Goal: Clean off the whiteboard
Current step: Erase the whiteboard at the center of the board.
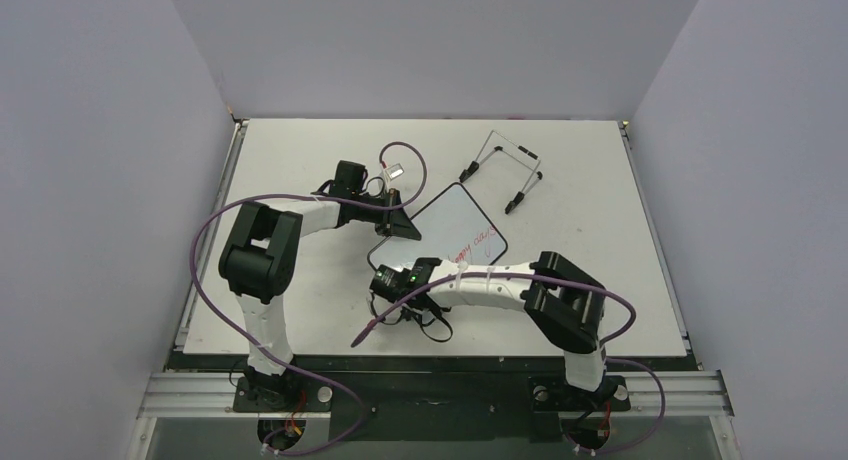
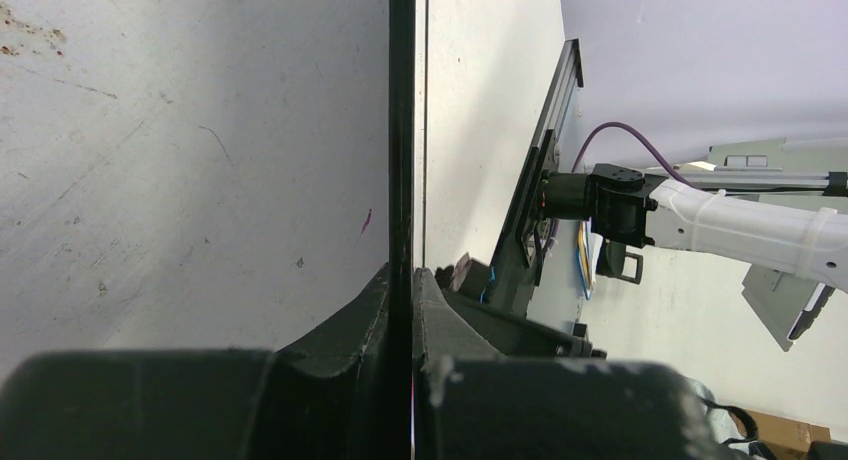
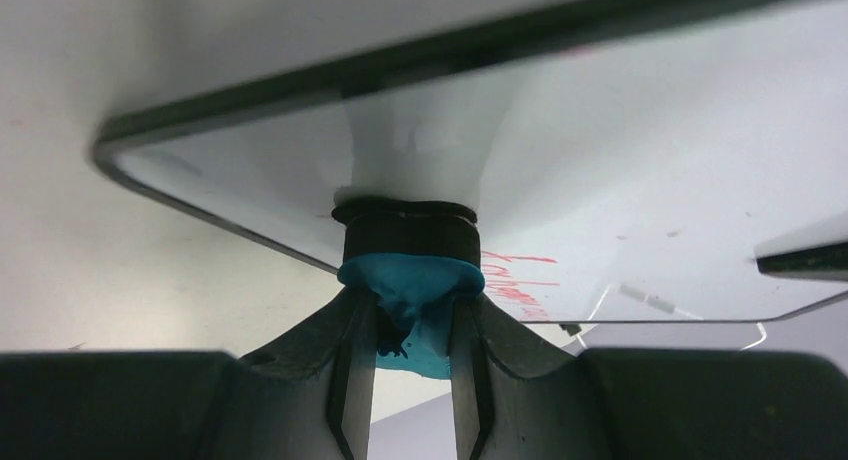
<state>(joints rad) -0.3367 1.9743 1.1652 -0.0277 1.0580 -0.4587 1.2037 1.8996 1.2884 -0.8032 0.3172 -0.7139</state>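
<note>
A blue eraser (image 3: 405, 275) is pinched between the fingers of the right gripper (image 3: 412, 308), and its dark pad is pressed against the whiteboard (image 3: 620, 160) directly ahead. Red writing (image 3: 515, 280) is seen just beside the eraser. Farther along, the board's black rim is clamped by the left gripper (image 2: 405, 280).

A thin wire stand (image 1: 505, 165) sits on the white table (image 1: 300, 150), beyond the right gripper (image 1: 388, 268) and off to its right, well apart from it; it also lies to the right of the left gripper (image 1: 405, 223). A blue eraser (image 3: 410, 280) is pinched between the right gripper's fingers, its dark pad facing away from them. Pale walls (image 1: 100, 130) enclose the table on three sides.
</note>
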